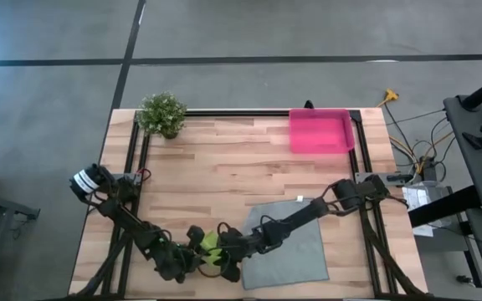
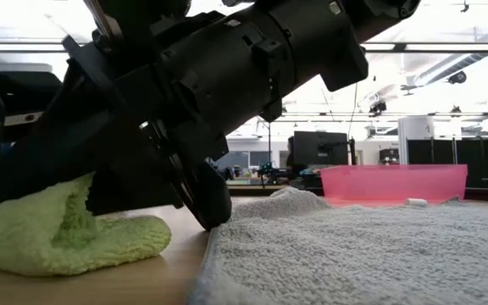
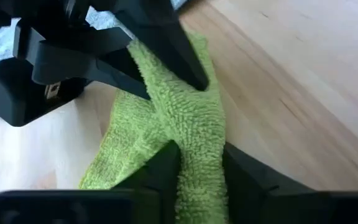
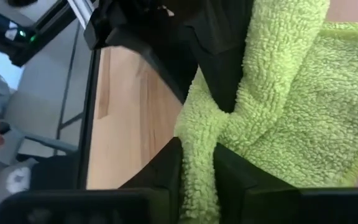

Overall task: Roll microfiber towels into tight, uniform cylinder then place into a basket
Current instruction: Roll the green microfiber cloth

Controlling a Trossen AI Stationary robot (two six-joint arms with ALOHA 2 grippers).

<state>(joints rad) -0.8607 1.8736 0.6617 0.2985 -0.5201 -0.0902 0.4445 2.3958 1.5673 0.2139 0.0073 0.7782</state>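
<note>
Pale wooden table (image 1: 224, 159) carries everything: the pink basket (image 1: 320, 131) at the far right corner, a grey towel (image 1: 287, 247) lying flat near the front edge, a potted plant (image 1: 162, 114) far left. Just beside the grey towel, both arms meet over the bunched green towel (image 1: 212, 244). Left pincer (image 3: 199, 168) and right pincer (image 4: 196, 163) each pinch a fold of it. Pulling apart unevenly could likely stretch the cloth loose instead of rolling it tight.
</note>
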